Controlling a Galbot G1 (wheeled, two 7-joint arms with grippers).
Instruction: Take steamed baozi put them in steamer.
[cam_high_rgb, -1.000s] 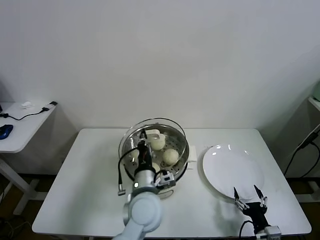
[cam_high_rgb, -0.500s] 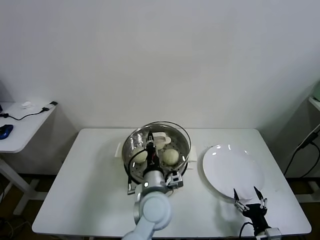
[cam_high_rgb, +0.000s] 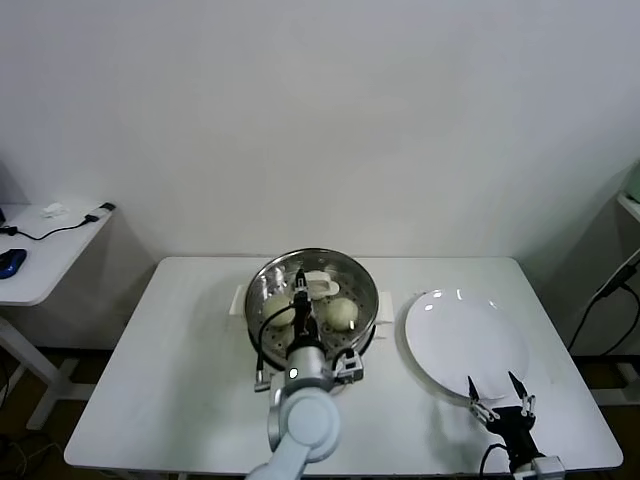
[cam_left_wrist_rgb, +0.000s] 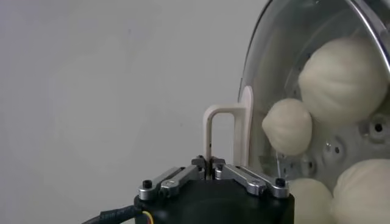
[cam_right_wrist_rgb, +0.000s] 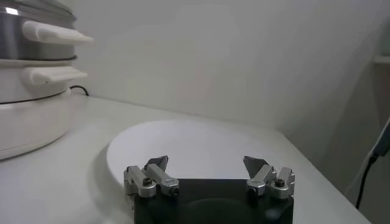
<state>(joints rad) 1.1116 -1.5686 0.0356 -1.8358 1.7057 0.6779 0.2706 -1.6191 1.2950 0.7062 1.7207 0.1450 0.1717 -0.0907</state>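
Across the white table (cam_high_rgb: 160, 380), the steamer (cam_high_rgb: 362, 310) stood near the middle toward the back edge, with the bare white plate (cam_high_rgb: 465, 345) just beside it toward the right edge. Over the steamer sat the glass lid (cam_left_wrist_rgb: 286, 73), and through it the steamed baozi (cam_left_wrist_rgb: 342, 79) showed on the perforated tray; at least four could be counted in the left wrist view. The left gripper (cam_high_rgb: 301, 290) hung above the steamer, clenched on the lid's white handle (cam_left_wrist_rgb: 226, 131). The right gripper (cam_high_rgb: 498, 392) waited by the plate's front rim, its jaws spread and holding nothing. Since the plate was bare and the buns were inside, loading looked finished; the step in hand seemed to be covering the steamer. Next would likely be settling the lid squarely on the rim, then letting go.
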